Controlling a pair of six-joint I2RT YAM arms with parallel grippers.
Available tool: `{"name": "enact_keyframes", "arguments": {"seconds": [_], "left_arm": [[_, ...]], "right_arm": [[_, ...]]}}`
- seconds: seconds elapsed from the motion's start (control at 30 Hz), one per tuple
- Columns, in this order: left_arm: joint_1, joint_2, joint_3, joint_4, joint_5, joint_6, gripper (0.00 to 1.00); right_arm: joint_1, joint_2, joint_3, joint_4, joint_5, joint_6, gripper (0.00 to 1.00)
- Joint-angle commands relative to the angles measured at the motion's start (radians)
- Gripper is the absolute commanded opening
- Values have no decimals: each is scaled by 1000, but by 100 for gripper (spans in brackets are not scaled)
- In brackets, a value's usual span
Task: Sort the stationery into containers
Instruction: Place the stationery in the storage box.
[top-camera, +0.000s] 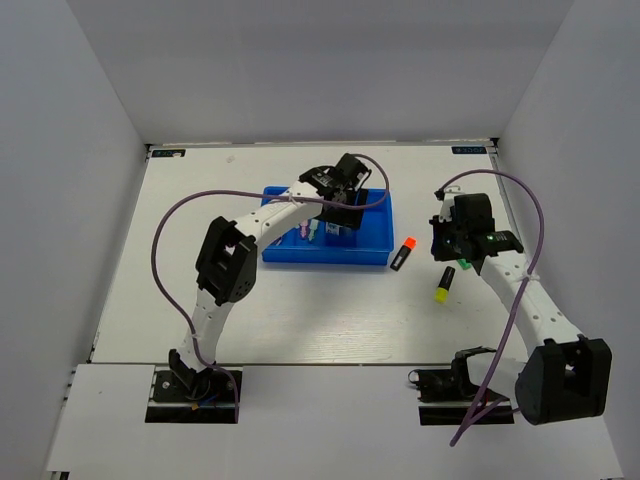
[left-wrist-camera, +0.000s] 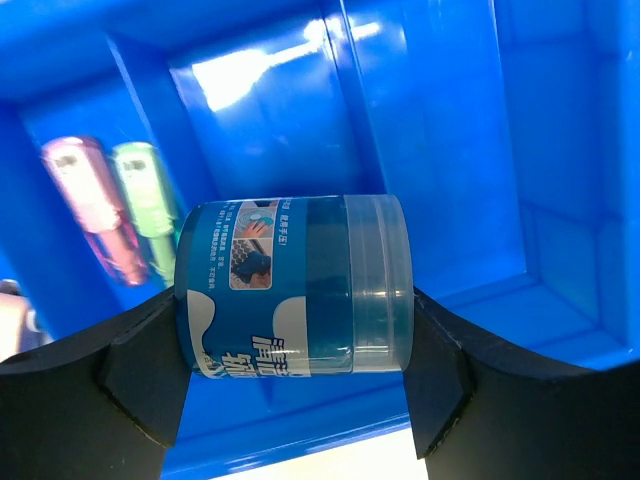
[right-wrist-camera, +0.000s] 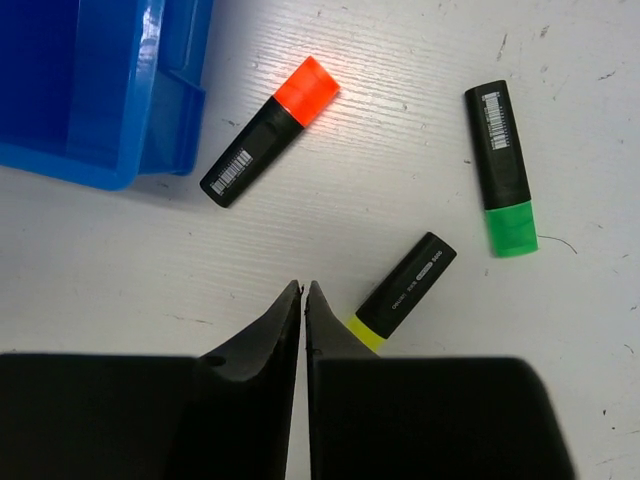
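My left gripper (top-camera: 340, 212) hangs over the blue tray (top-camera: 375, 240) and is shut on the blue jar with a clear lid, held sideways between both fingers just above a tray compartment (left-wrist-camera: 450, 120). Pastel pink (left-wrist-camera: 90, 205) and mint (left-wrist-camera: 145, 200) pieces lie in the compartment to the left. My right gripper (right-wrist-camera: 303, 288) is shut and empty, low over the table right of the tray. The orange-capped highlighter (right-wrist-camera: 270, 130), the yellow-capped one (right-wrist-camera: 405, 290) and the green-capped one (right-wrist-camera: 505, 165) lie on the table around it. The pink eraser is out of view.
The tray's right corner (right-wrist-camera: 90, 90) is close to the orange highlighter (top-camera: 403, 253). The yellow highlighter (top-camera: 442, 285) lies just left of my right arm. White walls close in the table on three sides.
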Motion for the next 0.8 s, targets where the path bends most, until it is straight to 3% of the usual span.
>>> {"name": "enact_keyframes", "arguments": {"seconds": [0.0, 0.03, 0.17, 0.3, 0.4, 0.5, 0.67, 0.77], "left_arm": [[-3, -52, -16, 42, 15, -15, 32], [-3, -54, -16, 39, 12, -16, 43], [-3, -60, -28, 32, 12, -17, 66], [-8, -71, -34, 39, 11, -19, 76], [-11, -83, -16, 36, 14, -17, 80], [-12, -103, 6, 32, 12, -9, 84], [-17, -155, -5, 32, 23, -5, 95], [-18, -187, -25, 45, 35, 1, 97]], "right_arm": [[-11, 14, -4, -10, -40, -2, 9], [-14, 14, -3, -14, -48, -2, 16], [-20, 24, -1, -19, -71, -2, 33], [-31, 26, -7, -19, -78, -17, 46], [-38, 38, -6, -18, -78, -25, 44], [-40, 75, 8, -24, -83, -18, 34], [-49, 156, 48, -59, -72, -2, 32], [-57, 178, 59, -45, -46, 27, 38]]}}
